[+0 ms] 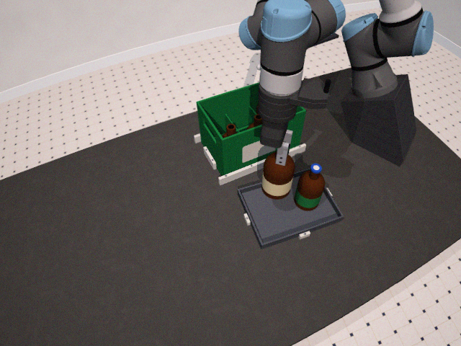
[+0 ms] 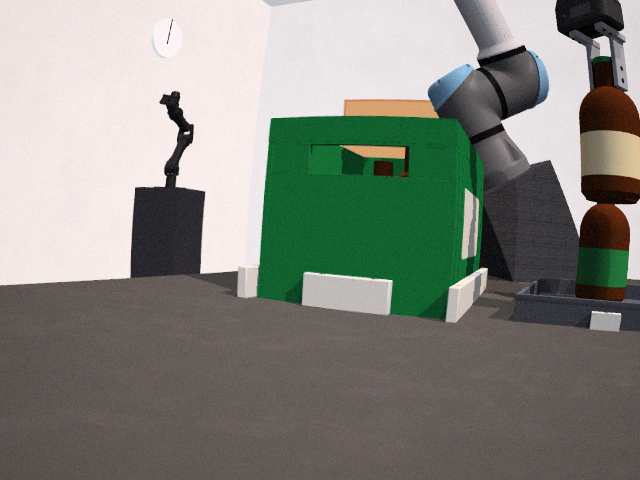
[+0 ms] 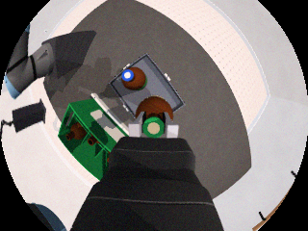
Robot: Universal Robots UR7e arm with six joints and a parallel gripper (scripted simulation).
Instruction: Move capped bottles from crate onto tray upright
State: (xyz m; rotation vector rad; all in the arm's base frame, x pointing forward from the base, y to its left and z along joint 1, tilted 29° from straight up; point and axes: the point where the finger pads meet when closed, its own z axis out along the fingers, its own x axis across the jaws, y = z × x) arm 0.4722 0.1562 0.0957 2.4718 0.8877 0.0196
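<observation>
My gripper is shut on the neck of a brown bottle with a cream label and a green cap. The bottle hangs upright in the air above the tray. A brown bottle with a green label and a blue cap stands upright on the tray. The green crate holds several brown bottles; two open necks show. The arm hides part of its inside.
White blocks lie along the crate's sides, and small white blocks sit at the tray's edges. The crate's near wall stands close behind the held bottle. The arm's dark base pedestal stands beyond the tray.
</observation>
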